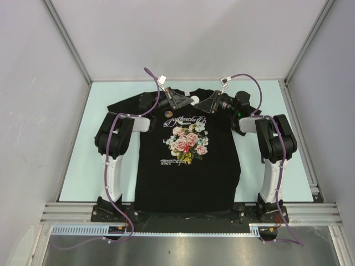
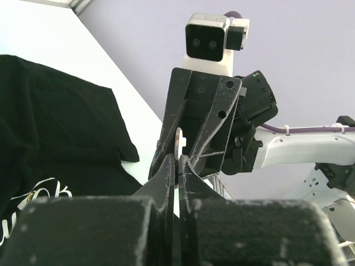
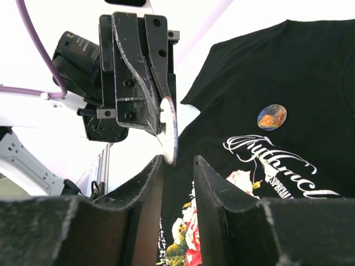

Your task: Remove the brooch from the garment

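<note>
- Brooch (image 3: 272,117), round, orange and blue, sits on the black shirt (image 1: 188,177) above its white lettering, near both tools but touching neither.
- Left tool (image 2: 176,166) is clamped on a thin white disc (image 3: 169,130) over the collar.
- Right tool (image 3: 177,166) has its fingers apart, just beside the disc.
- Pale tabletop (image 1: 83,155) shows around the shirt.

Pale mint table (image 1: 77,166) — 1 black rose-print T-shirt (image 1: 188,183) flat on it

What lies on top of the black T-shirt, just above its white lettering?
A small round orange-and-blue brooch sits on the black rose-print T-shirt there. Its pin and back are covered, so how it is fastened cannot be seen.
</note>
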### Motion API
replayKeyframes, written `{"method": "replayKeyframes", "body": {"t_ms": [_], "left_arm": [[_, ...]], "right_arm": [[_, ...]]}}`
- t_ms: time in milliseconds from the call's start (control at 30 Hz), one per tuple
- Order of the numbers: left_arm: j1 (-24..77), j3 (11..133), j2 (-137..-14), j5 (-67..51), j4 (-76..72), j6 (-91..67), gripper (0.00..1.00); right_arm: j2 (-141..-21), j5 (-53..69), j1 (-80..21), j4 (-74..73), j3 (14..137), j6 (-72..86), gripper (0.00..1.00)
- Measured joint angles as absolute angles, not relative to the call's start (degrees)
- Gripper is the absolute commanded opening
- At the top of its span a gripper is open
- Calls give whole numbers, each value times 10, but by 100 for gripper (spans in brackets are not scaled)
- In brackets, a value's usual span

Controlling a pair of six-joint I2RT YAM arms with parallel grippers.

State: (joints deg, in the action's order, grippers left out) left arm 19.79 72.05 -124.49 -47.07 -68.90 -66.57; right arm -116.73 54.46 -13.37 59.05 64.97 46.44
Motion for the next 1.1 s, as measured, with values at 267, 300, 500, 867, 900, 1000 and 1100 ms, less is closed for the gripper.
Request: {"method": "replayKeyframes", "body": {"t_ms": [267,300,500,867,900,1000,1100], "left_arm": [[199,721,-1244,-470,-670,-649,0],[200,721,-1244,-470,-663,-644,0],[205,720,-1232,-466,-631,-616,0],[207,715,-1218,-452,-614,-590,0],[207,715,-1218,-451,-611,-588,0],[208,715,-1213,-449,-598,-574,0],[210,715,-1204,-445,-579,-551,0]], "right_arm": [[-1167,530,-134,600,650,470,41],[-1167,528,-134,600,650,471,40],[-1167,519,-134,602,650,478,36],[-1167,511,-136,605,650,480,24],[-1167,508,-136,605,650,480,23],[-1167,502,-137,603,650,480,20],[-1167,499,-137,603,650,482,19]]}}
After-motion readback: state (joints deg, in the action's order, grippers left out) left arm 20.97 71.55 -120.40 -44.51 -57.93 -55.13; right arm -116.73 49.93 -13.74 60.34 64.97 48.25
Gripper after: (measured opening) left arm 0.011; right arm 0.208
